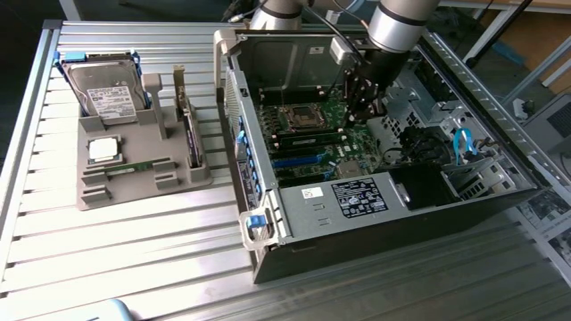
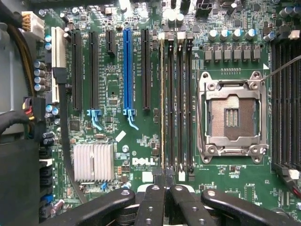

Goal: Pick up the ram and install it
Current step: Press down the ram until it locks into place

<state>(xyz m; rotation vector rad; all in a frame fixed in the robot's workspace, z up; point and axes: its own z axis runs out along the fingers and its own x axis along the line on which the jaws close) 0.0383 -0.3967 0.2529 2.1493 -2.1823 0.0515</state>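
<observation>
At the exterior view's left, on ribbed metal slats, we see a grey moulded holder (image 1: 134, 194). A silver hard drive (image 1: 107, 93) leans in it; the print on its white label is too small to read. Below that lie a square silver chip (image 1: 104, 148) and a thin green spare stick (image 1: 138, 166), flat in its groove.

Toward the middle, an open black computer case (image 1: 375, 241) carries a black sticker whose print we cannot read. Inside is the green board (image 1: 357, 144), with the ram (image 1: 312, 140) seated in a slot. Above it the silver arm (image 1: 397, 23) is cut off by the frame edge.

The gripper (image 1: 364, 115) hangs just right of the ram. Its tips are hard to make out against the dark parts.

From the wrist camera, the ram (image 2: 162, 103) shows as a thin edge among black slots. It lies between a blue slot (image 2: 126, 70) and the square metal socket (image 2: 232, 115). "DELL" is printed beside a finned silver block (image 2: 93, 162). The gripper (image 2: 165, 188) has its black fingers pressed together at the ram's near end. We cannot tell whether they touch it.
</observation>
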